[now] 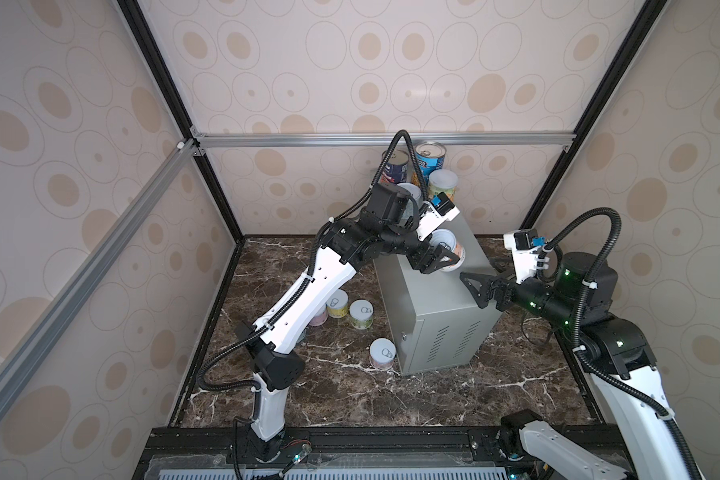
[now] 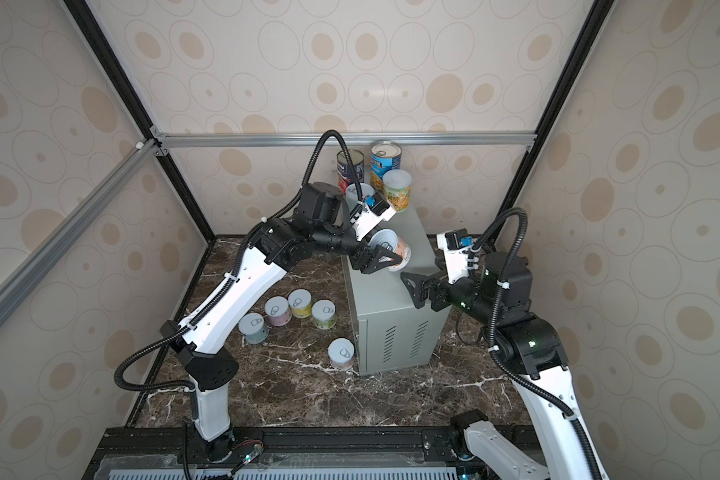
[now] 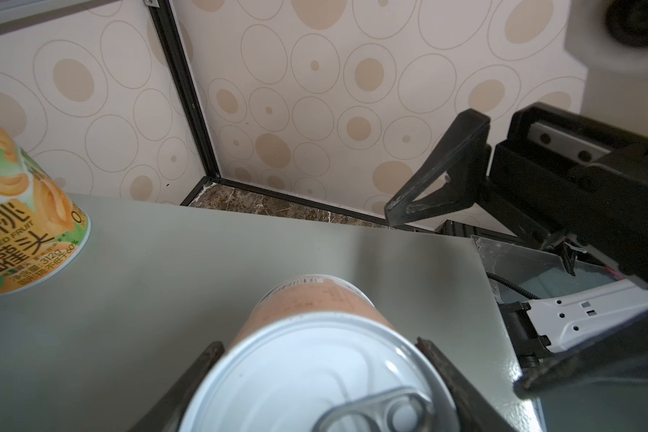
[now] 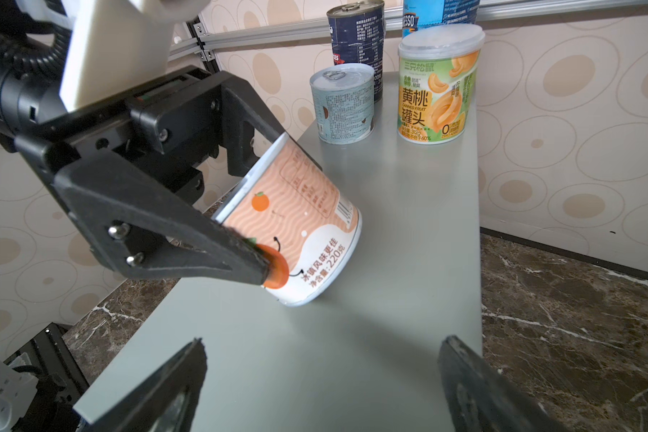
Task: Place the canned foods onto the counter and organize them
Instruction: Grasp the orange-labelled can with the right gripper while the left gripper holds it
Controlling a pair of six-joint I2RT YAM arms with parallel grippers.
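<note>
While the left gripper [image 1: 449, 257] pinches the orange can [image 4: 300, 224] by its sides, the can leans over the middle of the counter [image 1: 429, 291] top. Its pull-tab lid faces back toward the wrist. Its lower rim is at the grey sheet or just above it; I cannot tell whether they touch.

The right gripper [image 4: 324, 338] hangs over the near end of the counter top with its jaws spread wide and nothing between them. It points at the orange can and is near it but apart from it.

Four cans stand upright at the far end of the counter. The navy can [image 4: 356, 41] and the blue can [image 2: 385, 160] are at the back. The pale can [image 4: 341, 108] and the green can [image 4: 436, 86] stand in front of them, side by side with a gap between them.

Five short cans [image 2: 300, 302] remain on the marble [image 2: 292, 386], left of the counter. Four of them are bunched beside the left arm, and the fifth [image 2: 341, 353] stands just beside the counter's front corner.
</note>
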